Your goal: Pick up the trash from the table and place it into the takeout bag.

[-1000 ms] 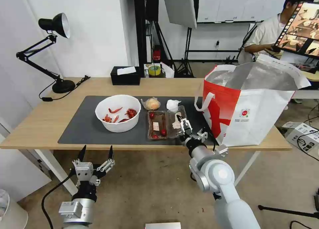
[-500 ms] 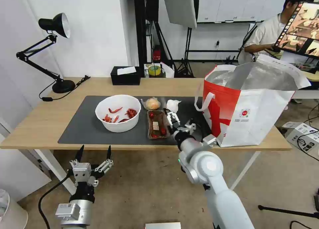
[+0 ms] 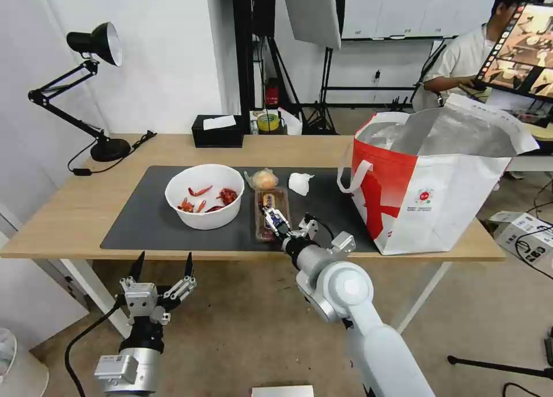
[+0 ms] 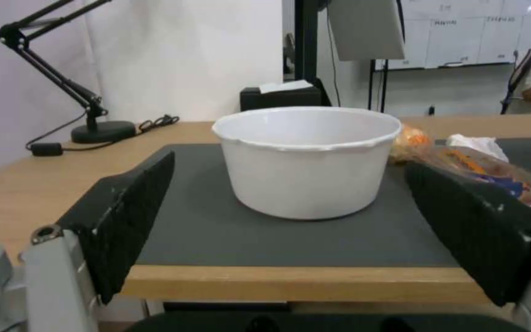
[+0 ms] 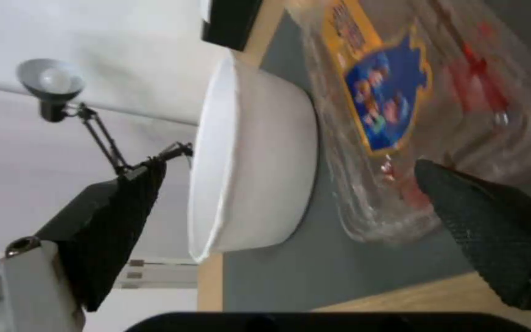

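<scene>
On the dark mat (image 3: 144, 221) of the table (image 3: 69, 212) stands the white bowl (image 3: 204, 204) with red scraps. To its right lies the clear tray (image 3: 269, 204), lid down, a yellow-blue label on top. My right gripper (image 3: 275, 219) hovers open over the tray's near end; in the right wrist view the bowl and part of the tray (image 5: 401, 92) show between its fingers. Behind the tray sit the small bag of yellow food (image 3: 264, 180) and the crumpled tissue (image 3: 300, 182). The takeout bag (image 3: 438, 195) stands open at the right. My left gripper (image 3: 163, 270) waits open in front of the table's edge, facing the bowl (image 4: 305, 161).
A black desk lamp (image 3: 95, 45) stands at the table's far left corner, with a black tissue box (image 3: 217, 132) along the back edge. A cardboard box (image 3: 521, 227) lies on the floor at the right. A person sits behind the bag.
My right gripper has swung left from the tray's opened lid to above the tray. The lid, lying open to the right a second ago, is now folded shut. The left arm barely moved.
</scene>
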